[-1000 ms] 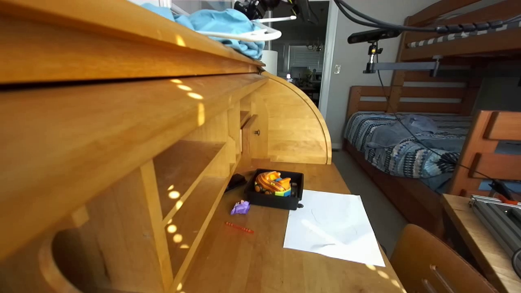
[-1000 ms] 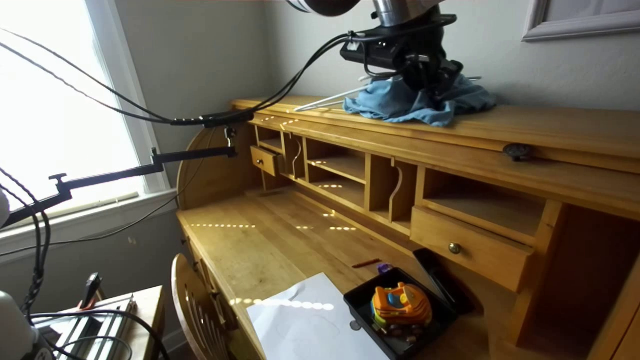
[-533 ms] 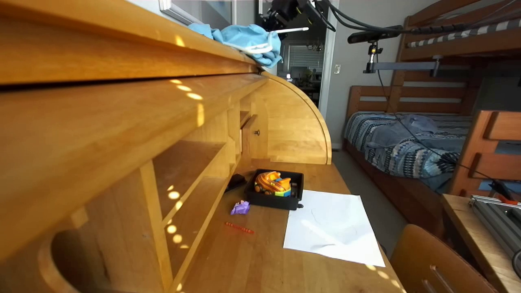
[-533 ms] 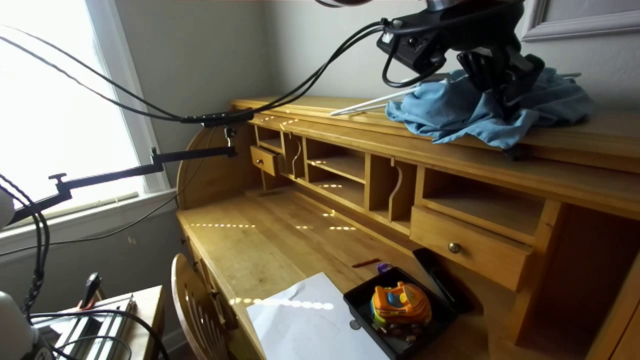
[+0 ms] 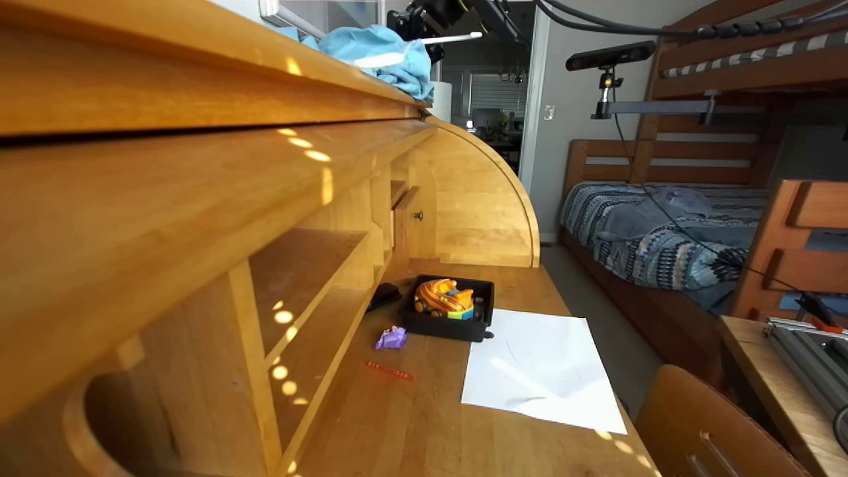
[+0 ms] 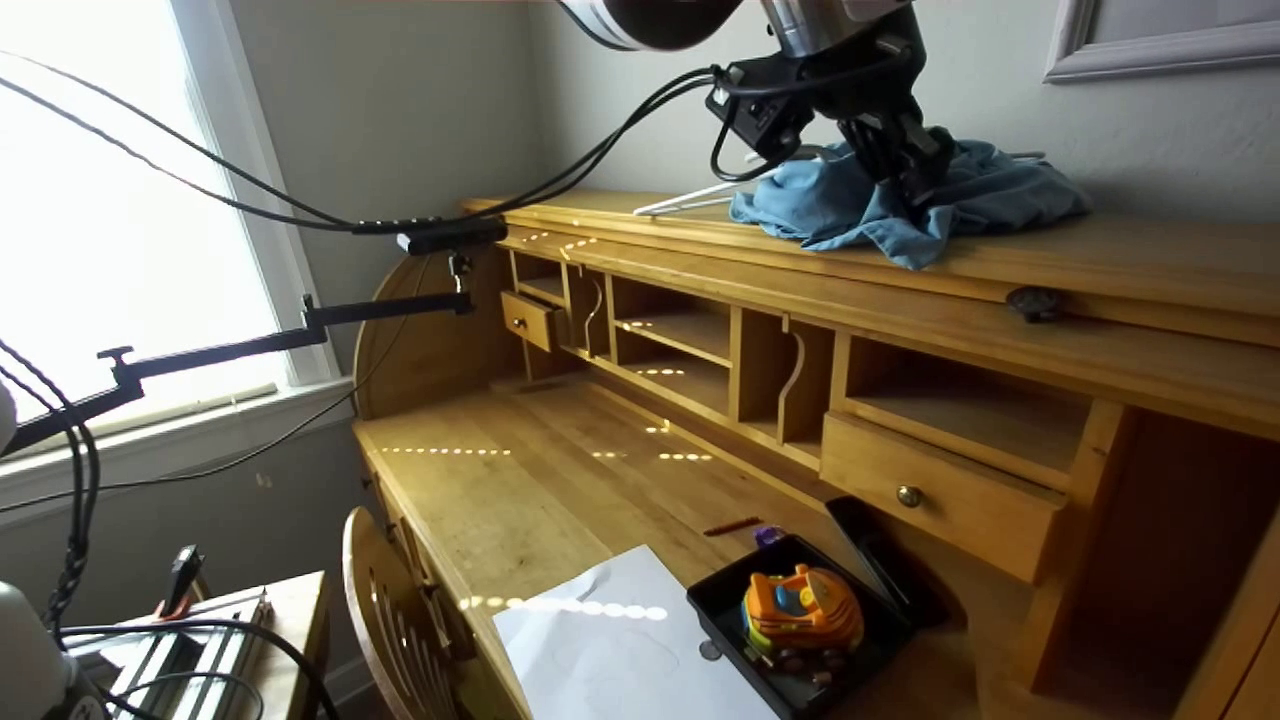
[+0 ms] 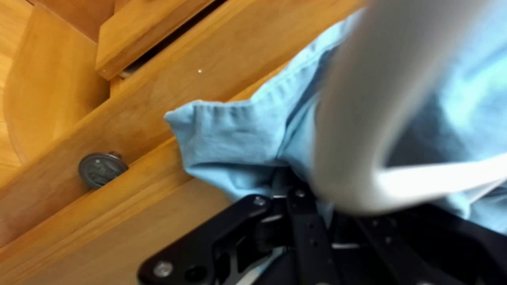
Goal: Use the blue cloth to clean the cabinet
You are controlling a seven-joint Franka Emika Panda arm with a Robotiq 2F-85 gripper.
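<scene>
The blue cloth (image 6: pixel 820 205) lies bunched on the top ledge of the wooden cabinet (image 6: pixel 1150 245), a roll-top desk, with one edge draping over the front. It also shows in an exterior view (image 5: pixel 377 50) and in the wrist view (image 7: pixel 237 134). My gripper (image 6: pixel 915 190) points down into the cloth and is shut on a fold of it; the fingertips are hidden in the fabric. A white hanger (image 7: pixel 364 190) is tangled with the cloth and crosses in front of the fingers in the wrist view. Its bars (image 6: pixel 690 200) stick out beside the cloth.
A dark round knob (image 6: pixel 1035 302) sticks out of the cabinet front. On the desk below are a black tray (image 6: pixel 715 590) with an orange toy car (image 6: pixel 800 605), white paper (image 6: pixel 620 650) and a red crayon (image 6: pixel 732 526). A camera (image 5: pixel 609 55) stands on a mount arm nearby.
My gripper, cloth and hanger slid along the ledge to the right in an exterior view, over the knob, then partway back left. The knob shows again. The cloth stays gripped.
</scene>
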